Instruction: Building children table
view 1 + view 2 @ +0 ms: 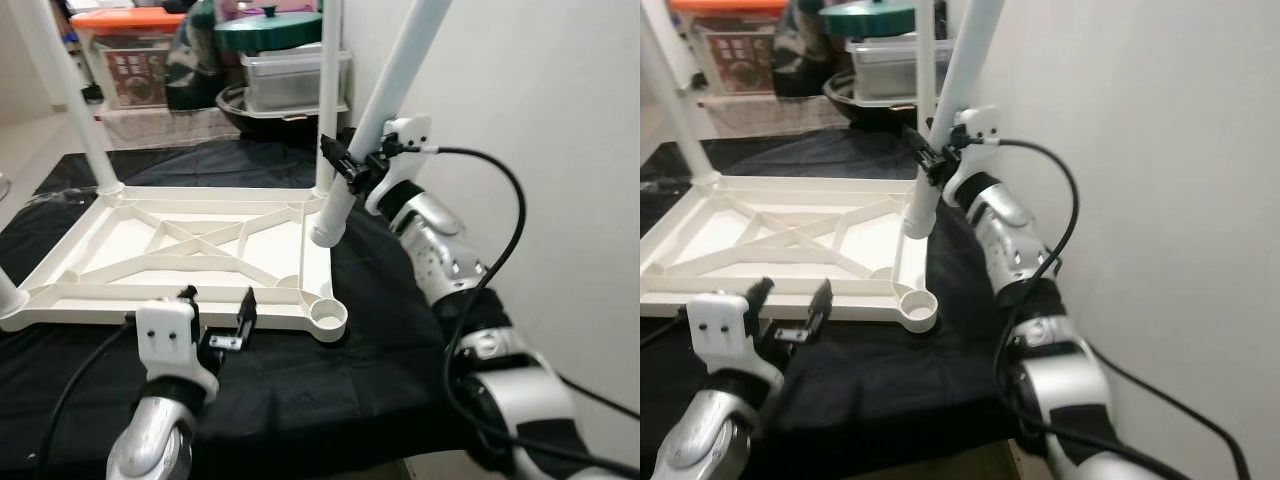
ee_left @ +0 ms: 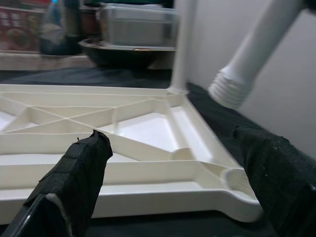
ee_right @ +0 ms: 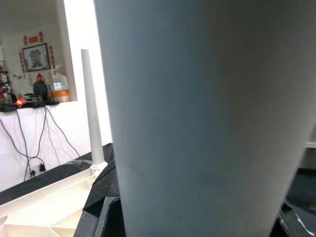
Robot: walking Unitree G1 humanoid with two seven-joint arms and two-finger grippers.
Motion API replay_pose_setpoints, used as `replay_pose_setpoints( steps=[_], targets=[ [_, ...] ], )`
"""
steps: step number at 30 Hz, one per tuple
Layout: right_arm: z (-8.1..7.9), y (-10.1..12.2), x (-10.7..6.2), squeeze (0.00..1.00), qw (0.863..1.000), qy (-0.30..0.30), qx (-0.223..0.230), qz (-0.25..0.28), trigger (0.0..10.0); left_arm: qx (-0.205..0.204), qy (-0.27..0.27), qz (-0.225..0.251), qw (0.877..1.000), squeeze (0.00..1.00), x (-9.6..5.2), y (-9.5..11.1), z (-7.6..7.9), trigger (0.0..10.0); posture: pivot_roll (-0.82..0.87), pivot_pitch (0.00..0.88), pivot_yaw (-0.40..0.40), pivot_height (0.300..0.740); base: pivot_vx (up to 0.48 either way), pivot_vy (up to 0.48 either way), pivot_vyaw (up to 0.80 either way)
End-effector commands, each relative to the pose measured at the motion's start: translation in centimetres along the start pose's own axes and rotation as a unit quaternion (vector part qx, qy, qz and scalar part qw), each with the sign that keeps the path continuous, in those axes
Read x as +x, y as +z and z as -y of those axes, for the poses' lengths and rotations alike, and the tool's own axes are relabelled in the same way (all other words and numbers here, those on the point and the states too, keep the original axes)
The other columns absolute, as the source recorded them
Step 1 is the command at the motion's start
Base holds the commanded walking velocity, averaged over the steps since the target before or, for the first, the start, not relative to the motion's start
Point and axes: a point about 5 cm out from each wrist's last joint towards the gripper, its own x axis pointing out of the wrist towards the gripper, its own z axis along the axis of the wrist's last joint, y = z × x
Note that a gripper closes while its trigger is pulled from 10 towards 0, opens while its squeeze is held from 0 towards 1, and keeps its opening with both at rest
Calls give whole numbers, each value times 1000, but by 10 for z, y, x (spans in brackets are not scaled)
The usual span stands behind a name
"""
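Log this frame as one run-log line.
right pincer: shut on table leg, threaded end above tabletop | left pincer: open, near empty corner socket | leg not yet seated

lived-in home, storage corner. cookware stacked by the white wall: green pot lid (image 1: 268, 27), clear plastic tub (image 1: 296, 78), dark basin (image 1: 262, 108); orange-lidded box (image 1: 128, 55) beside them. framed picture (image 3: 34, 57) above loose cables (image 3: 29, 143).

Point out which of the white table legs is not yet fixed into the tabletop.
The tilted leg clamped in the right gripper. Its threaded end hangs free above the black cloth, while the others stand in corner sockets of the upturned tabletop.
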Motion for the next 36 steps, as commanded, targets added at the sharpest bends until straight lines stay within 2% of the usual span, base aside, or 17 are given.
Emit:
replay_pose_setpoints(
  steps=[1, 2, 4, 8, 12, 13, 14, 17, 20, 21, 24, 27, 28, 36],
  targets=[
    [8, 1, 0, 0, 1000, 13, 12, -26, 10000, -17, -33, -12, 999, 0, -6, -2, 12, 10000, 38, 109, -22, 740, 0, 0, 0],
    [14, 0, -1, 0, 998, 26, 20, -51, 10000, -27, -49, -19, 998, 0, -11, -3, 19, 10000, 42, 122, -27, 740, 0, 0, 0],
    [17, 0, -2, 0, 997, 36, 27, -67, 10000, -35, -59, -24, 997, 0, -15, -3, 24, 10000, 43, 128, -28, 740, 0, 0, 0],
    [20, 7, -3, 0, 992, 88, 52, -71, 10000, -53, -78, -31, 995, 0, -23, -1, 34, 10000, 54, 167, -27, 740, 0, 0, 0],
    [12, 7, -8, 0, 972, 205, 66, -90, 10000, -70, -102, -36, 992, 0, -31, 3, 43, 10000, 66, 202, -20, 740, 0, 0, 0],
    [8, 7, -10, 0, 961, 252, 68, -97, 10000, -76, -109, -36, 991, 0, -35, 7, 47, 10000, 76, 223, -13, 740, 0, 0, 0],
    [8, 7, -10, 0, 961, 252, 68, -97, 10000, -76, -109, -36, 991, 0, -35, 7, 47, 10000, 76, 223, -13, 740, 0, 0, 0],
    [3, 6, -11, 0, 948, 293, 65, -102, 10000, -80, -112, -39, 990, 0, -39, 10, 50, 10000, 79, 226, -12, 740, 0, 0, 0],
    [3, 6, -11, 0, 947, 296, 66, -103, 10000, -80, -112, -40, 990, 0, -39, 10, 50, 10000, 79, 226, -12, 740, 0, 0, 0],
    [-2, 9, -9, 0, 937, 327, 70, -96, 10000, -83, -113, -42, 989, 0, -43, 11, 52, 10000, 95, 262, -4, 740, 0, 0, 0],
    [-12, 15, -7, 0, 914, 388, 82, -82, 10000, -89, -113, -47, 988, 0, -49, 15, 56, 10000, 102, 271, -5, 740, 0, 0, 0],
    [-14, 16, -7, 0, 906, 404, 88, -84, 10000, -91, -111, -51, 988, 0, -51, 15, 57, 10000, 104, 276, -7, 740, 0, 0, 0],
    [-16, 15, -8, 0, 896, 424, 95, -92, 10000, -91, -109, -55, 988, 0, -53, 15, 58, 10000, 103, 278, -6, 740, 0, 0, 0],
    [-18, 13, -9, 0, 889, 440, 83, -101, 10000, -93, -107, -60, 988, 0, -55, 15, 59, 10000, 101, 278, -8, 740, 0, 0, 0]
  ],
)
